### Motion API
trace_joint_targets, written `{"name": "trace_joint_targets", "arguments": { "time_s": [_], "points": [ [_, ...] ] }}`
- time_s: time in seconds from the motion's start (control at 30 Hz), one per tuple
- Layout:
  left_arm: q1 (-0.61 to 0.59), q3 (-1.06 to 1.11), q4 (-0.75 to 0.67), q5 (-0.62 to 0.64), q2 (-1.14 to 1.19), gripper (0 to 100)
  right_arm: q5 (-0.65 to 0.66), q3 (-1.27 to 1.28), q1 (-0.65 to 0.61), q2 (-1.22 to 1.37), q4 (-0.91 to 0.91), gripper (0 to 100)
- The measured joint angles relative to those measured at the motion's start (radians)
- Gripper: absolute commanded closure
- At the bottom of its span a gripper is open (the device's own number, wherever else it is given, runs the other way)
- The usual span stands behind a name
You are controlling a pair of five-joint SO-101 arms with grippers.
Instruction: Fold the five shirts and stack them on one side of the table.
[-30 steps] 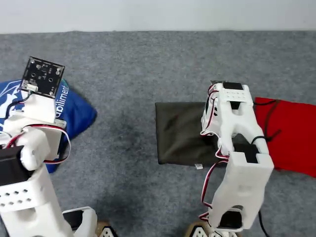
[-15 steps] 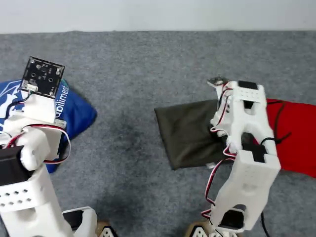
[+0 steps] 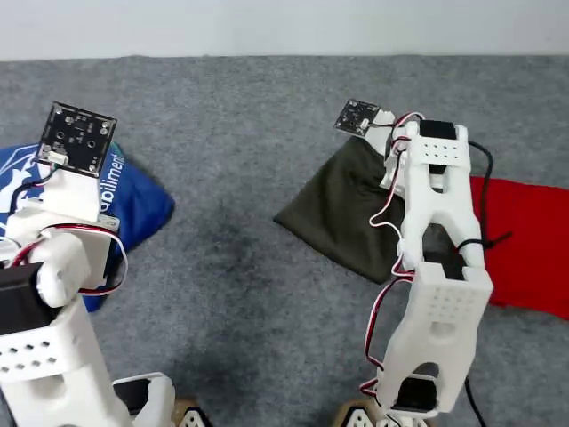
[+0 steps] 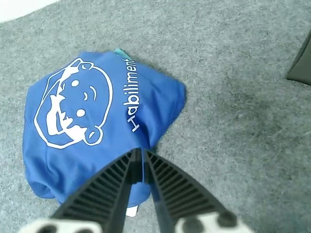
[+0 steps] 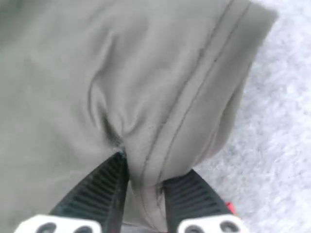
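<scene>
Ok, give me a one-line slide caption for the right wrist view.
Right end effector pinching a fold of the olive shirt over the grey table.

place: robot lab bench | grey felt tabletop (image 3: 240, 294); white wall (image 3: 267, 27)

**Grey-carpeted counter with a pale band behind**

The counter (image 3: 240, 133) is covered in a coarse, mottled grey fabric (image 3: 222, 294) that looks like carpet. A plain pale band (image 3: 284, 27) runs beyond the counter's far edge and meets it in a straight line. The left wrist view shows a sliver of a similar pale surface past the counter's edge. Light falls evenly on the counter, leaving only soft, faint shadows.
</scene>
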Motion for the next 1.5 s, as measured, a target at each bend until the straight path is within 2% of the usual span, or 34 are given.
{"name": "trace_joint_targets", "arguments": {
  "time_s": [0.07, 0.17, 0.37, 0.7, 0.83, 0.93, 1.1, 1.4, 1.5],
  "points": [
    [0.000, 0.000, 0.000, 0.000, 0.000, 99, -0.080, 0.000, 0.000, -0.002, 0.011, 79.8],
    [0.000, 0.000, 0.000, 0.000, 0.000, 99, -0.262, 0.000, 0.000, -0.031, 0.049, 76.2],
    [0.000, 0.000, 0.000, 0.000, 0.000, 99, -0.680, 0.000, -0.009, -0.184, 0.129, 75.8],
    [0.000, 0.000, 0.000, 0.000, 0.000, 99, -1.250, 0.000, -0.063, -0.305, 0.419, 75.6],
    [0.000, 0.000, 0.000, 0.000, 0.000, 99, -1.444, 0.000, -0.100, -0.302, 0.453, 65.3],
    [0.000, 0.000, 0.000, 0.000, 0.000, 99, -1.559, 0.000, -0.115, -0.239, 0.453, 56.0],
    [0.000, 0.000, 0.000, 0.000, 0.000, 99, -1.697, 0.000, -0.107, -0.086, 0.387, 54.9],
    [0.000, 0.000, 0.000, 0.000, 0.000, 99, -1.741, -0.012, -0.117, 0.147, 0.178, 55.1],
    [0.000, 0.000, 0.000, 0.000, 0.000, 99, -1.741, -0.044, -0.117, 0.186, 0.173, 63.0]
  ]
}}
